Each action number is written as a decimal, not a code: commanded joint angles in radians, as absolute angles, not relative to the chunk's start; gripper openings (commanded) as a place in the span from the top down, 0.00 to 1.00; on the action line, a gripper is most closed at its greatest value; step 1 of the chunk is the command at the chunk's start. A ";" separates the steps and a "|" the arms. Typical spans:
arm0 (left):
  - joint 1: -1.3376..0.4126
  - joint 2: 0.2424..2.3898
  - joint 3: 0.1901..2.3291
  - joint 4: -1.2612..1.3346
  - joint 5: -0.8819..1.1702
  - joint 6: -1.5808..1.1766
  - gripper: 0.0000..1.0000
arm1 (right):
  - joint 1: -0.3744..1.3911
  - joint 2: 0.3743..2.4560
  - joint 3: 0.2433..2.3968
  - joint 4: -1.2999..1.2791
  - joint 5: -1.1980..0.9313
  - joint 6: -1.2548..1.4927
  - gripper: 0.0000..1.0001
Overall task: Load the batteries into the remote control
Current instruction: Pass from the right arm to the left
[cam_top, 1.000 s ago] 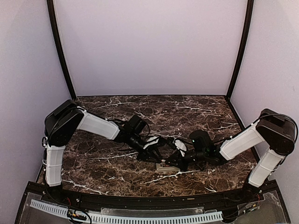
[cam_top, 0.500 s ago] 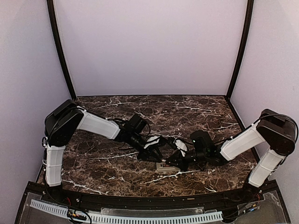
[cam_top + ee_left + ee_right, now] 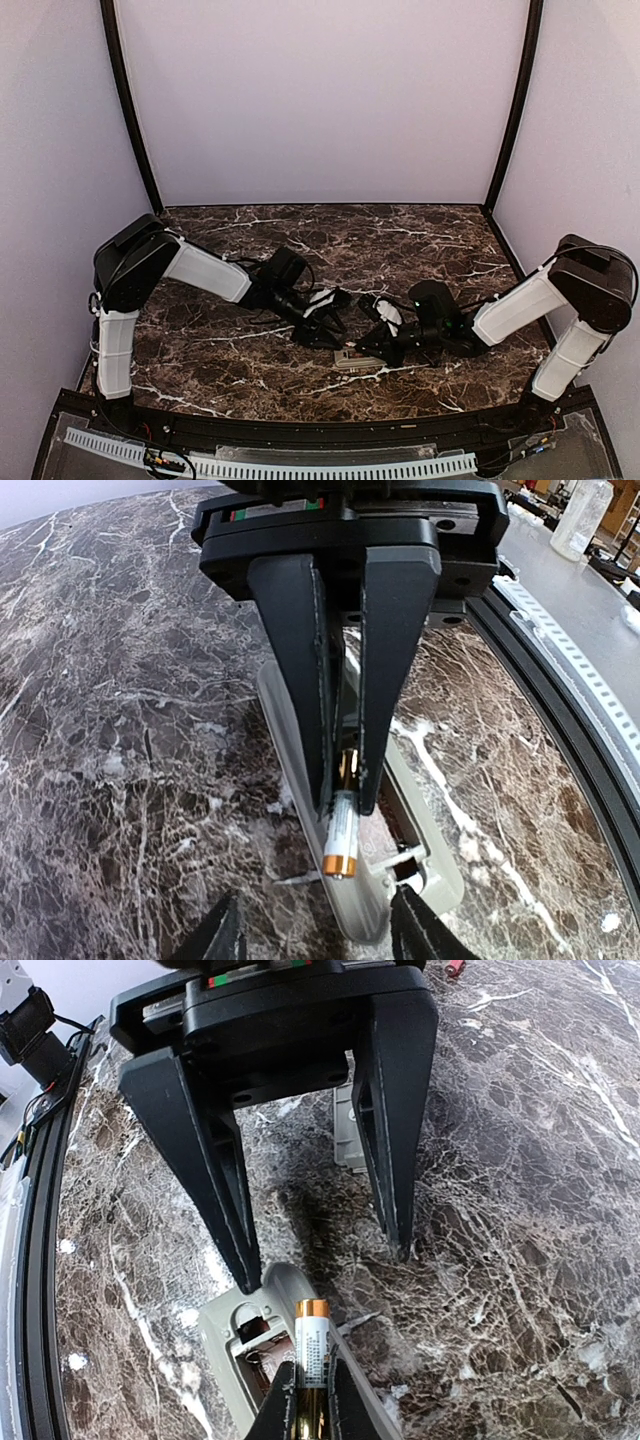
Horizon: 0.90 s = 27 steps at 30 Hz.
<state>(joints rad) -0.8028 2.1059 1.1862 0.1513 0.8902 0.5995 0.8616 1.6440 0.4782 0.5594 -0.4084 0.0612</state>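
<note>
Above the open compartment of the remote control point(image 3: 440, 865), back-up on the marble table point(image 3: 520, 1210): 1 battery point(image 3: 340, 845), pinched lengthwise in the closed jaws of the right gripper point(image 3: 343, 790). Close by, left gripper point(image 3: 325, 1265) half open, holding nothing.

- Soft, even overhead light; top view slightly grainy.
- Table point(image 3: 100, 680) has a pale sheen in left wrist view and a soft dark shadow in right wrist view.
- Wrist views bend at edges; battery point(image 3: 311, 1345) is sharp.

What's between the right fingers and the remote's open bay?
A battery, pinched in the right fingers, pointing over the remote control; right wrist view shows it.
</note>
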 commanded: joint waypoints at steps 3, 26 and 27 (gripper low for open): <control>-0.785 2.057 1.159 0.175 0.978 0.552 0.50 | 0.887 1.674 0.434 0.469 -0.459 0.069 0.93; -0.837 2.085 0.875 0.946 0.711 -0.253 0.42 | 0.887 1.686 0.436 0.473 -0.473 0.060 0.92; -0.846 2.087 0.891 0.911 0.713 -0.237 0.41 | 0.887 1.687 0.437 0.473 -0.473 0.060 0.92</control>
<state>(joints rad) -0.8295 2.0941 0.8536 0.9676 0.7448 -0.2401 0.8619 1.6516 0.4641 0.5972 -0.4187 0.0601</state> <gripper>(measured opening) 0.583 0.078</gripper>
